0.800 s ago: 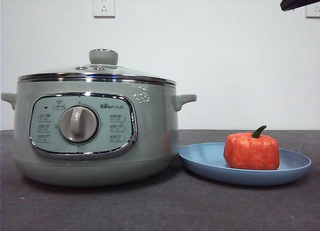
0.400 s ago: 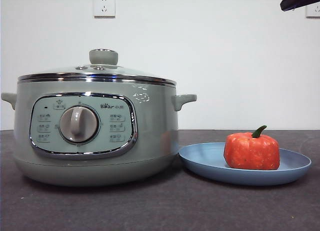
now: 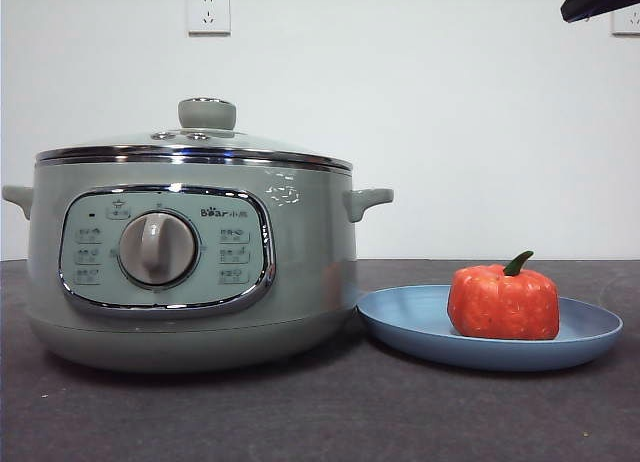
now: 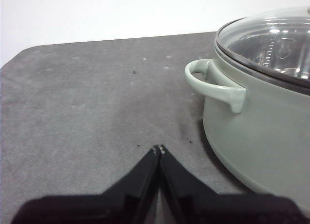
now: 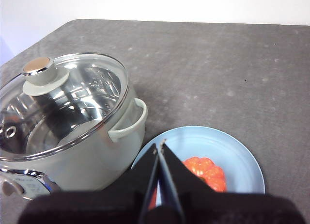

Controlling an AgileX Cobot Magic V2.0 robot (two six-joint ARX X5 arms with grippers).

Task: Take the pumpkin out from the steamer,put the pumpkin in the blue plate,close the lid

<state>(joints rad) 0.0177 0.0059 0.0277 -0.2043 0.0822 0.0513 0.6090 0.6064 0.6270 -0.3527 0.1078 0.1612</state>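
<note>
You see the steamer (image 3: 190, 272) with the lid (image 3: 195, 147) seated on it. Beside it, the blue plate (image 3: 400, 322) holds the pumpkin (image 3: 503, 302), half hidden in the right wrist view. Left gripper (image 4: 159, 149) and right gripper (image 5: 160, 145): jaws pressed together, empty.

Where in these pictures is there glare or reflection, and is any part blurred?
Front view: bright streaks on the lid rim, everything sharp. Left wrist view: white glints on the glass dome, the left gripper soft. Right wrist view: the steamer interior mirrors light; the right gripper is blurred.
</note>
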